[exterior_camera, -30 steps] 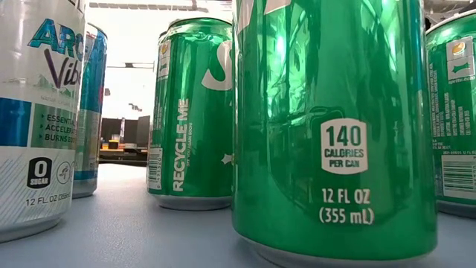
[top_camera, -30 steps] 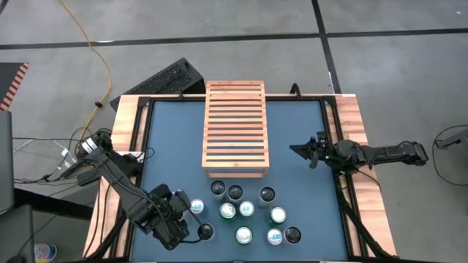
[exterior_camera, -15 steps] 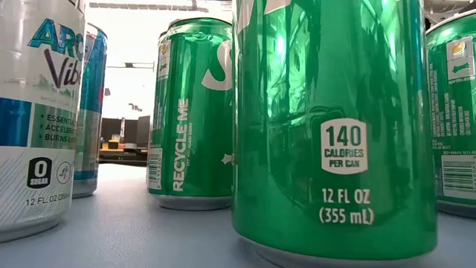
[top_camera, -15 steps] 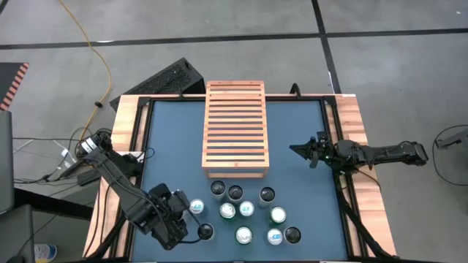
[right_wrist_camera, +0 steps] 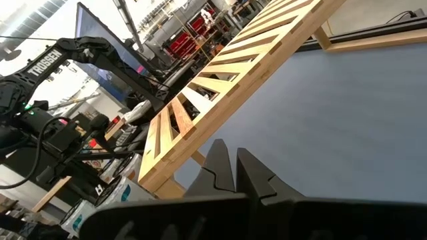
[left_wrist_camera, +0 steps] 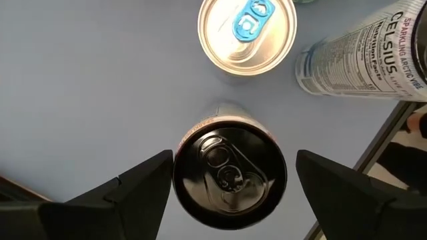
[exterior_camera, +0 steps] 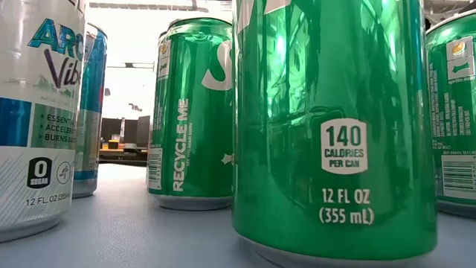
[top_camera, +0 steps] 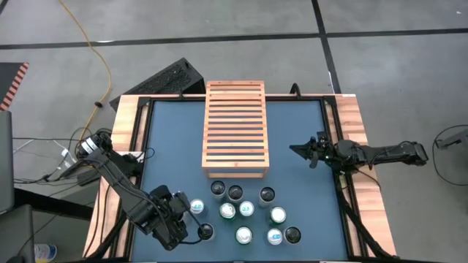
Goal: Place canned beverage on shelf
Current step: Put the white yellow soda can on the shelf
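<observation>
light-brown slatted wooden shelf lying flat at table centre toward the far edge, no can on it, black-topped can upright on the blue surface near the front left, open left gripper fingers either side, not touching

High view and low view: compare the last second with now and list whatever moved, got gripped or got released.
Nothing visibly changed. The left gripper still hangs open over the black-topped can without closing on it, the right gripper stays shut beside the shelf, which holds no can, and the other cans have not shifted.
</observation>
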Tool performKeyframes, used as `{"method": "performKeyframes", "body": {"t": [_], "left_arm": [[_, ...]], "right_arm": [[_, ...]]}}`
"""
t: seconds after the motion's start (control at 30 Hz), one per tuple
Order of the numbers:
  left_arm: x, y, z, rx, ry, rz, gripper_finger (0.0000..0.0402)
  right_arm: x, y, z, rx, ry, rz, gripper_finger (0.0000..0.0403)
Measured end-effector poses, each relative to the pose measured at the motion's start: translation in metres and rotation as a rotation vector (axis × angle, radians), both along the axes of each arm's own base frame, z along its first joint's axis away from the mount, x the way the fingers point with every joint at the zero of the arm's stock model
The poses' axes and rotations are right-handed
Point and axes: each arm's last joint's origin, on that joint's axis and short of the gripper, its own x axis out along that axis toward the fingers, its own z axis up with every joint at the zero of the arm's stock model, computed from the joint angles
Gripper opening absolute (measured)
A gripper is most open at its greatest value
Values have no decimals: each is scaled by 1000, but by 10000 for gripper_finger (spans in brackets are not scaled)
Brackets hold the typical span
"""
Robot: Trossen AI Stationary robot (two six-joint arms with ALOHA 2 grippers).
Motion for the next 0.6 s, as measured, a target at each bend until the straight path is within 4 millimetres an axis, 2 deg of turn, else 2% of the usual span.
{"method": "performKeyframes", "body": {"t": [0.6], "left_arm": [[1, -2, 1, -41, 11, -1, 302]], "right_arm": [[0, 0, 0, 0, 1, 0, 0]]}}
